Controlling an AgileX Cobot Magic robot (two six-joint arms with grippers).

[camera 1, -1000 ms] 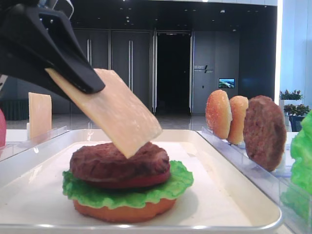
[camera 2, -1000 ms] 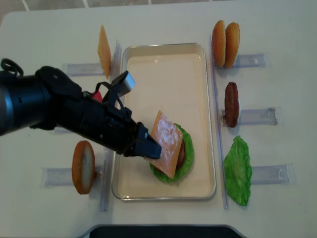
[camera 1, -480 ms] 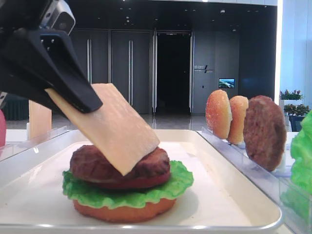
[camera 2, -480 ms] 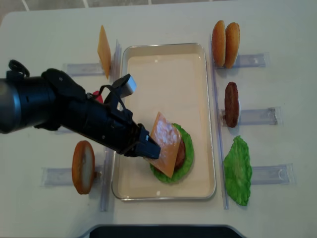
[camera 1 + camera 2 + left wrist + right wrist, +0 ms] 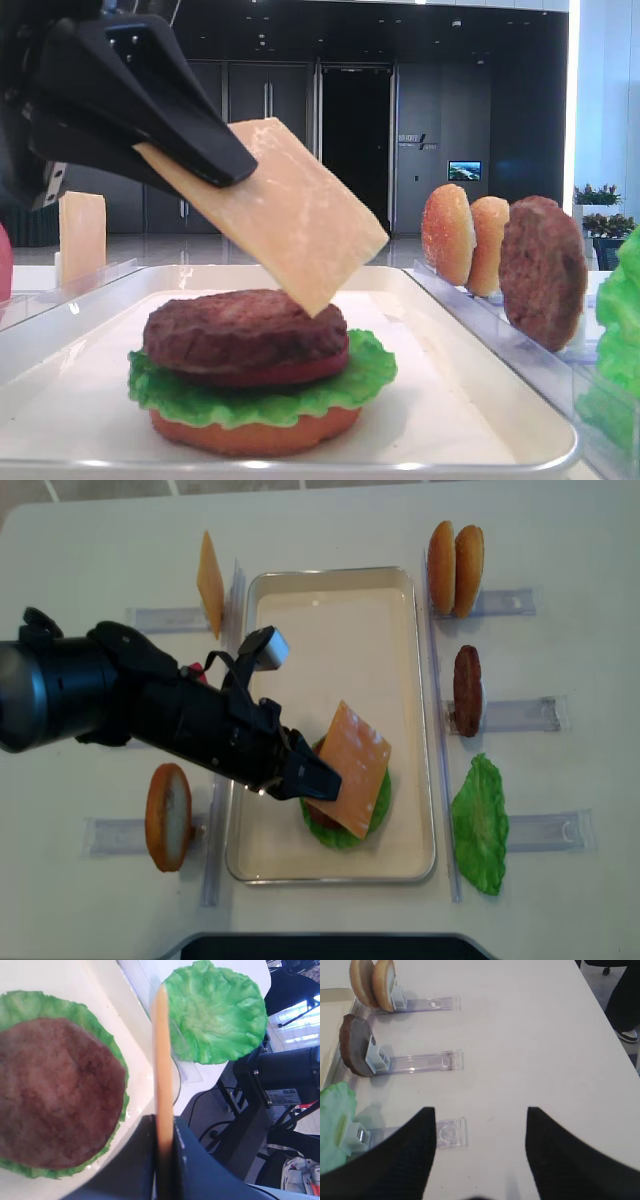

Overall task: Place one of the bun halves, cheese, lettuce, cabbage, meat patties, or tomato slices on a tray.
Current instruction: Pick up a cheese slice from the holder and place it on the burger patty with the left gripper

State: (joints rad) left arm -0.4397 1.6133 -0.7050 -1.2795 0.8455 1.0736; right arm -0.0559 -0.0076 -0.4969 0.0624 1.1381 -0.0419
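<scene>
My left gripper (image 5: pixel 316 779) is shut on one edge of a pale yellow-orange cheese (image 5: pixel 356 767) slice, held tilted over a stack on the cream tray (image 5: pixel 330 575). In the high exterior view the cheese (image 5: pixel 292 212) slopes down to the right and its lowest corner hangs just above the brown meat patty (image 5: pixel 243 328). Under the patty lie a tomato slice (image 5: pixel 300 372), green lettuce (image 5: pixel 200 400) and an orange bun half (image 5: pixel 250 437). The left wrist view shows the cheese (image 5: pixel 162 1055) edge-on beside the patty (image 5: pixel 55 1090). My right gripper (image 5: pixel 480 1127) is open over bare table.
Clear racks flank the tray. On the left, one holds a second cheese slice (image 5: pixel 210 580) and another a bun half (image 5: pixel 168 816). On the right stand two bun halves (image 5: pixel 455 555), a patty (image 5: pixel 467 690) and a lettuce leaf (image 5: pixel 482 822).
The cheese has risen and shifted right over the stack. Its lower corner, which overlapped the patty half a second ago, now hangs just above it. The right arm's earlier position is not shown.
</scene>
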